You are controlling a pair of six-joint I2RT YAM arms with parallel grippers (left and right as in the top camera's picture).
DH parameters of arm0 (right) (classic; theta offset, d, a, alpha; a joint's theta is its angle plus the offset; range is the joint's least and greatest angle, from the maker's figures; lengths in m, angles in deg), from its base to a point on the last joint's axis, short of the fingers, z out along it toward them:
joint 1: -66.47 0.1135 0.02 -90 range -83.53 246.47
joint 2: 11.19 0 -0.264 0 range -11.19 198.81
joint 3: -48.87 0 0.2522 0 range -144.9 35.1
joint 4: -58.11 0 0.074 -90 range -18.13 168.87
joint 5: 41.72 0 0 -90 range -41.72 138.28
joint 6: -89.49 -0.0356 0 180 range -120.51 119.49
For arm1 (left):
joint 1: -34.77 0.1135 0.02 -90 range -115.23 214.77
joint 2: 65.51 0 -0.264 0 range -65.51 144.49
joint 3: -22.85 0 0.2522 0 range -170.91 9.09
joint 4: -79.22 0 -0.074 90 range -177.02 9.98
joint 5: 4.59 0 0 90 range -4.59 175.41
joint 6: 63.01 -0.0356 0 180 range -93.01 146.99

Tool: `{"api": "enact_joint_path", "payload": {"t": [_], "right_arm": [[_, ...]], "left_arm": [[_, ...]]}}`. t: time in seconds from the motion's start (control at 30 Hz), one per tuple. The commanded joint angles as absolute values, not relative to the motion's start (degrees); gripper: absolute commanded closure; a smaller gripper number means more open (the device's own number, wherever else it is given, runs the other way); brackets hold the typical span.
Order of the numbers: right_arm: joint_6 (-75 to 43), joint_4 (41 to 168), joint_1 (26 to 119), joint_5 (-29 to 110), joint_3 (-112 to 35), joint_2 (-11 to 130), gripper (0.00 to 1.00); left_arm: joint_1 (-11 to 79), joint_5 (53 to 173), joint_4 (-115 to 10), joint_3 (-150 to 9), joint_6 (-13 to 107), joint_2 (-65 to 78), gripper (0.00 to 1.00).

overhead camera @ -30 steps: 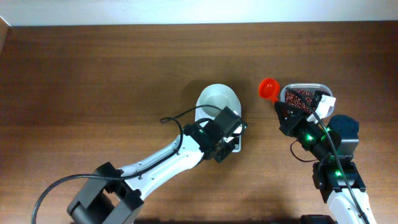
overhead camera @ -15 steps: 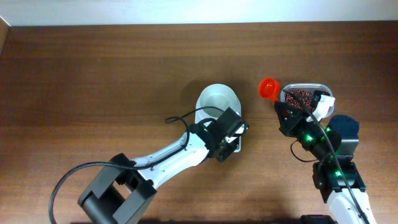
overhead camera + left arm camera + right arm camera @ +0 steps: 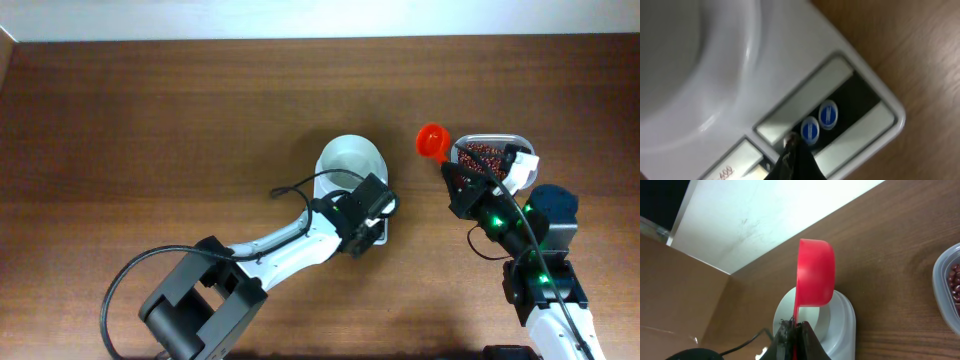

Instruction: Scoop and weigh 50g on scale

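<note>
Left arm swung right — left gripper closed, empty, at scale marked "400"; right gripper clamps scoop.

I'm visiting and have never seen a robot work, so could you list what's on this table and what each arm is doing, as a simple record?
scale: white, on the wooden table
bowl: on the scale, no beans visible in it
left gripper: shut, tip right beside the scale's two blue buttons; contact cannot be told
right gripper: shut on the handle of the red scoop
scoop position: just left of the tub
tub: clear plastic, holds the dark red beans
</note>
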State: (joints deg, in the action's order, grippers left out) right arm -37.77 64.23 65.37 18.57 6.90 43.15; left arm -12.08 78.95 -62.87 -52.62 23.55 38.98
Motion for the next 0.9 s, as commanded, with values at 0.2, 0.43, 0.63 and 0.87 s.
{"api": "enact_joint_path", "payload": {"t": [0.2,0.43,0.63,0.87], "right_arm": [[-37.13,63.90,64.89,17.91,5.94,43.24,0.96],[-37.11,63.88,64.89,18.07,5.94,43.24,0.96],[-37.13,63.90,64.89,18.04,5.94,43.24,0.96],[-37.13,63.90,64.89,18.04,5.94,43.24,0.96]], "left_arm": [[-11.95,78.05,-67.44,-52.82,22.81,39.61,1.00],[-11.95,78.10,-65.08,-52.82,22.81,39.61,1.00],[-11.95,78.36,-64.86,-52.82,22.83,39.61,1.00],[-11.95,79.14,-63.79,-52.82,22.83,39.61,1.00]]}}
